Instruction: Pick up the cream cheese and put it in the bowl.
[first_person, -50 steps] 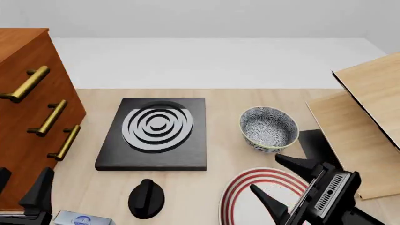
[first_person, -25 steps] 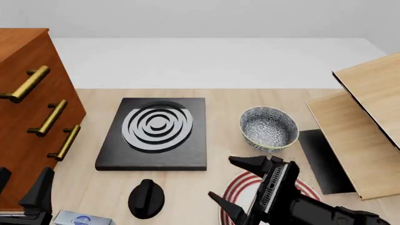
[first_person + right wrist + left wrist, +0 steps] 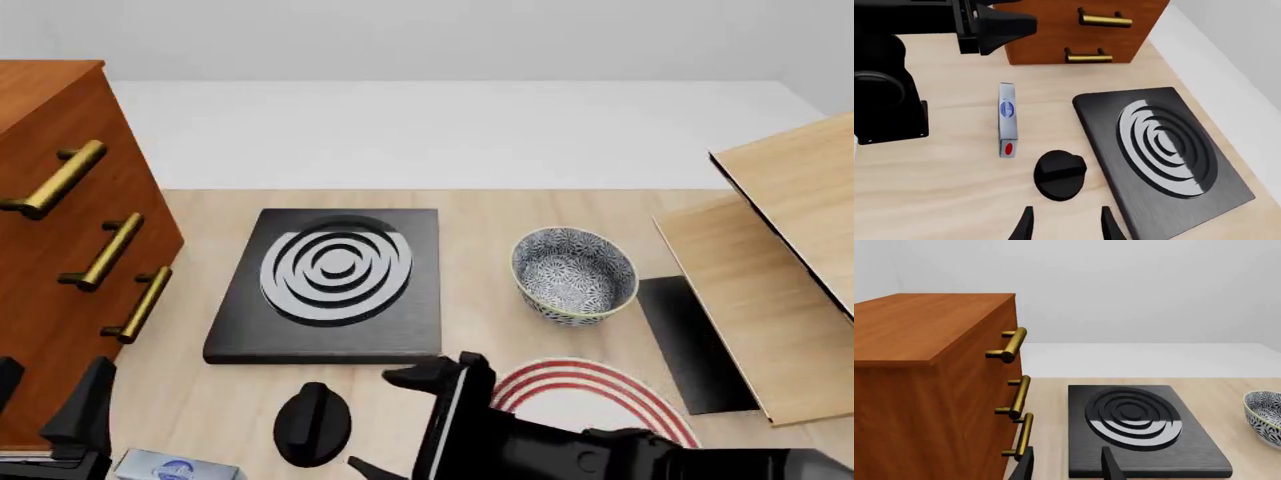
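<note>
My right gripper (image 3: pixel 400 420) hangs with its jaws spread wide and empty over the table near the black knob (image 3: pixel 1061 175), beside the red-ringed plate (image 3: pixel 587 385). My left gripper (image 3: pixel 1066 467) is parted too, holding nothing, by the wooden drawer cabinet (image 3: pixel 934 385). The cream cheese (image 3: pixel 1007 119) lies flat on the table between knob and cabinet, showing a blue round logo and a red mark; no lettering is readable. The bowl (image 3: pixel 573 274) stands well apart, right of the black burner plate (image 3: pixel 331 285).

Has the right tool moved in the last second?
Yes. In the front view the right tool has swung left, off the red-ringed plate toward the black knob.
</note>
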